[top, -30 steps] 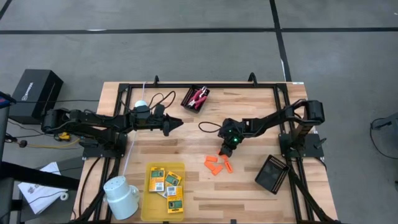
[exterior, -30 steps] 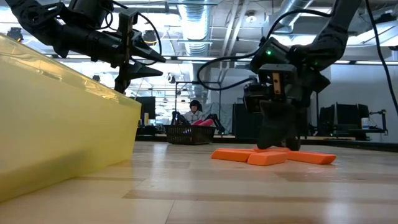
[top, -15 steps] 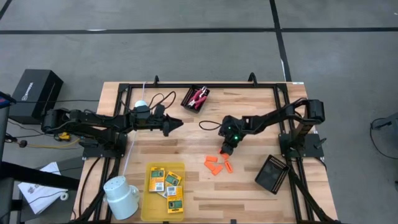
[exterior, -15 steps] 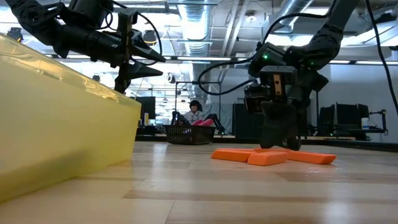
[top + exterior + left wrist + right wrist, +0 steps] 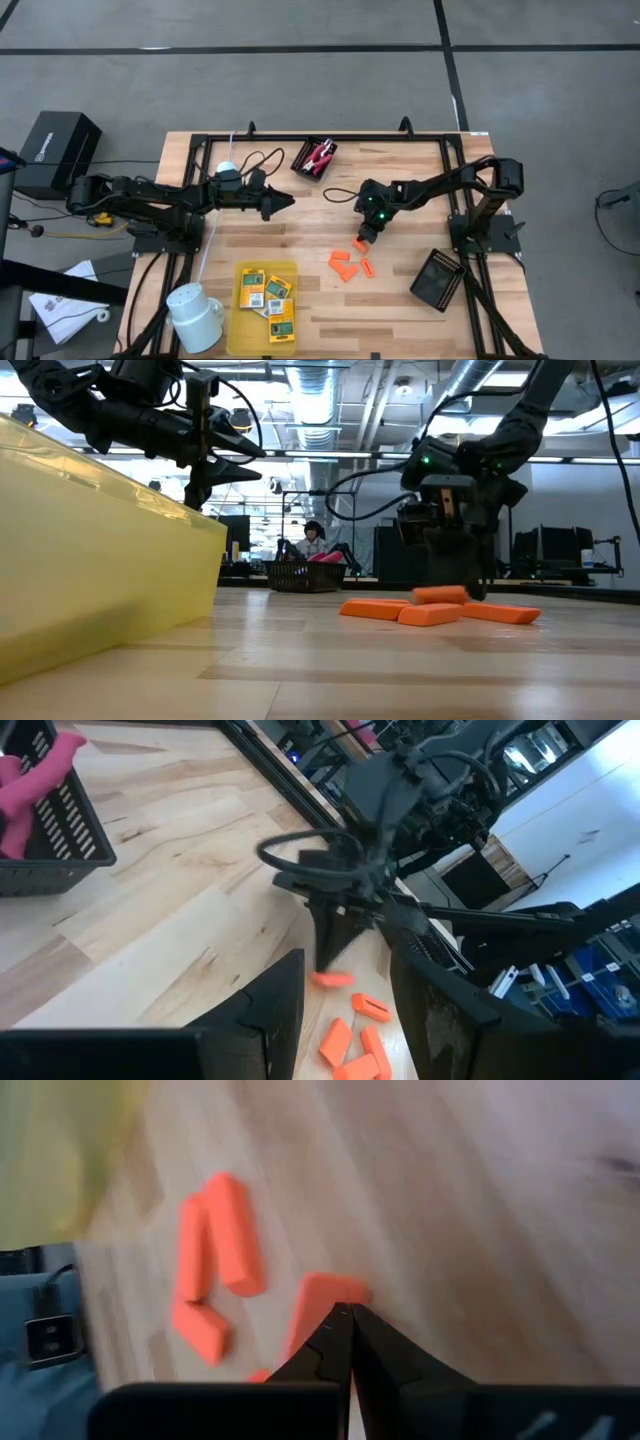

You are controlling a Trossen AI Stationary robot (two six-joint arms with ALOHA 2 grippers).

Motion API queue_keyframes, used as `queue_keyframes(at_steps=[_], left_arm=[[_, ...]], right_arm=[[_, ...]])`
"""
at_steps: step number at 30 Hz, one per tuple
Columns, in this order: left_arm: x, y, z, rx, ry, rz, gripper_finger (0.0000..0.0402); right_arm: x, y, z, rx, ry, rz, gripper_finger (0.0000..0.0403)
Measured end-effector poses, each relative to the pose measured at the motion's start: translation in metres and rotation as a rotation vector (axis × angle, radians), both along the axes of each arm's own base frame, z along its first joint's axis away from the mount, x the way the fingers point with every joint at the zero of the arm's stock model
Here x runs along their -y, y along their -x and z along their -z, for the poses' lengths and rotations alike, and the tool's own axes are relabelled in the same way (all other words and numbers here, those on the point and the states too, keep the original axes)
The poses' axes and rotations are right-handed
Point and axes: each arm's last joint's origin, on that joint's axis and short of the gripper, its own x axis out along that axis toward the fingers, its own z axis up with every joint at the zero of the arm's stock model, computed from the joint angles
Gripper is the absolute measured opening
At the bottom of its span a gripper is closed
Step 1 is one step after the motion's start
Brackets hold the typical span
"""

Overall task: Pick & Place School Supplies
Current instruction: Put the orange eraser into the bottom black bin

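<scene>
Above wood-grain table | right gripper shut beside stubby orange piece | left gripper parted

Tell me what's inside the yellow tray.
The yellow tray holds three flat yellow-and-green packets, some overlapping near its middle. Anything beneath them is covered. No orange pieces are inside; those lie on the table beside the tray.

Bare wood between yellow tray and orange pieces.
</scene>
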Motion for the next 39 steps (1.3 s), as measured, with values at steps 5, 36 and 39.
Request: queue_keyframes(at_steps=[5,36,39], left_arm=[[0.0,0.0,0.0,0.0,0.0,0.0,0.0145],[0.001,0.0,0.0,0.0,0.001,0.017,0.0145],[0.0,0.0,0.0,0.0,0.0,0.017,0.0145]], right_arm=[[0.004,0.003,0.002,-0.018,0.02,0.006,0.0],[-0.001,0.007,-0.023,0.069,-0.032,-0.062,0.0],[-0.005,0.006,-0.02,0.056,-0.036,-0.078,0.0]])
